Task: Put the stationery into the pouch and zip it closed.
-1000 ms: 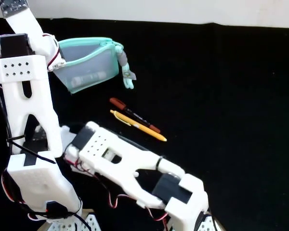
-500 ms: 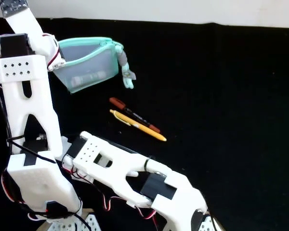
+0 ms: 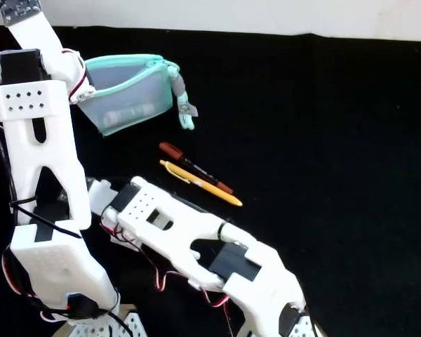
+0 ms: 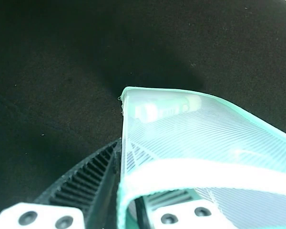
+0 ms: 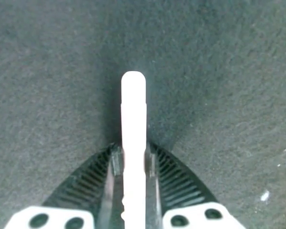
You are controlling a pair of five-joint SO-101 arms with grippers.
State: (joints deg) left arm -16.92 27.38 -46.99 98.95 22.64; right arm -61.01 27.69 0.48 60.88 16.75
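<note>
A translucent pouch with teal trim (image 3: 130, 95) hangs above the table at the back left, and my left gripper (image 3: 84, 88) is shut on its edge. A white item lies inside it (image 3: 128, 113). From the left wrist, the pouch (image 4: 195, 138) fills the space past the left gripper (image 4: 128, 191), with the same white item (image 4: 159, 107) in its far corner. A brown marker (image 3: 193, 167) and a yellow pen (image 3: 203, 184) lie side by side on the black cloth. My right gripper (image 5: 133, 157) is shut on a white stick (image 5: 133, 119), low over the cloth beside the left arm's base.
The teal zipper strap (image 3: 184, 107) dangles from the pouch's right corner. The left arm's white links (image 3: 38, 154) stand close beside the right arm's wrist (image 3: 147, 214). Black cloth (image 3: 337, 175) stretches to the right of the pens.
The right arm pulled back toward the table's front left, then pushed forward again toward the pens. The left arm and the pouch have stayed put.
</note>
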